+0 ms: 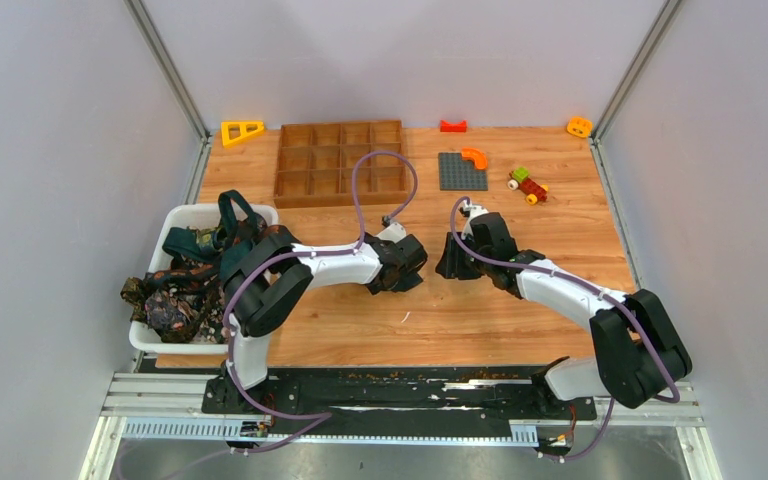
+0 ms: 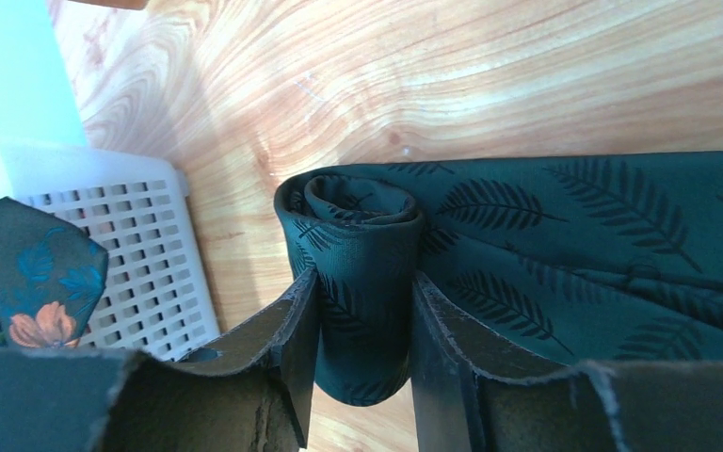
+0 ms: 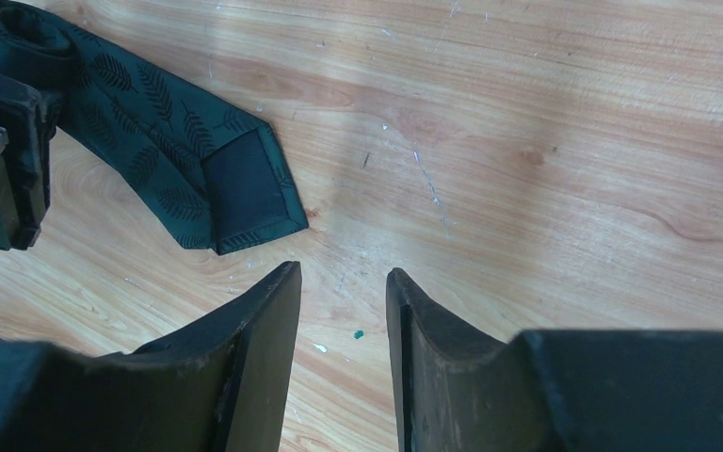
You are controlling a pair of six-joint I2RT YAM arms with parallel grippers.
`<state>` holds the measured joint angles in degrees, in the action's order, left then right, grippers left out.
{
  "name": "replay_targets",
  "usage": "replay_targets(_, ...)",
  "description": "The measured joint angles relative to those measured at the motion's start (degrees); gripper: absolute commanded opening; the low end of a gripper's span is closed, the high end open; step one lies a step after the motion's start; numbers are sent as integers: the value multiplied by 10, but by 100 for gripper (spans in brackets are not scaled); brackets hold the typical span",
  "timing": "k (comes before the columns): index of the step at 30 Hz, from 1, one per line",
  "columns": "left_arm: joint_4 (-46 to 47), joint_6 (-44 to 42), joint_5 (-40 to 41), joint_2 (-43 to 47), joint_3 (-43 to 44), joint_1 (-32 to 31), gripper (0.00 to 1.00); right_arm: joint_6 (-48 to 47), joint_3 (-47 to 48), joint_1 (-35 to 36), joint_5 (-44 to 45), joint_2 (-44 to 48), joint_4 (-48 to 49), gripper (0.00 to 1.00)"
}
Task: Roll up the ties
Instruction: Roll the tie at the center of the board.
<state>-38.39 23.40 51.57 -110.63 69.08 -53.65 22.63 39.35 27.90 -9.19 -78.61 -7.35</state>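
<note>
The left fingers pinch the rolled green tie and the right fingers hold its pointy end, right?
Not quite. The right fingers are empty; the right wrist view shows the pointy end of the green tie lying loose on the table. The left fingers do pinch the roll.

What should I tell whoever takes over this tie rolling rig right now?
Left gripper: shut on the rolled end of the green tie, lying on the table.
Right gripper: open, empty, near that tie's loose end.
Other ties: heaped in the white bin, left side.
Done: green tie partly rolled.
Left: finish this roll, then roll the rest.
</note>
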Motion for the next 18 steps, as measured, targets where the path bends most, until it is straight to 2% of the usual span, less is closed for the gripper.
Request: replay_targets(18, 18, 3, -93, 12, 22, 0, 62, 0, 0, -2, -4, 0, 0, 40)
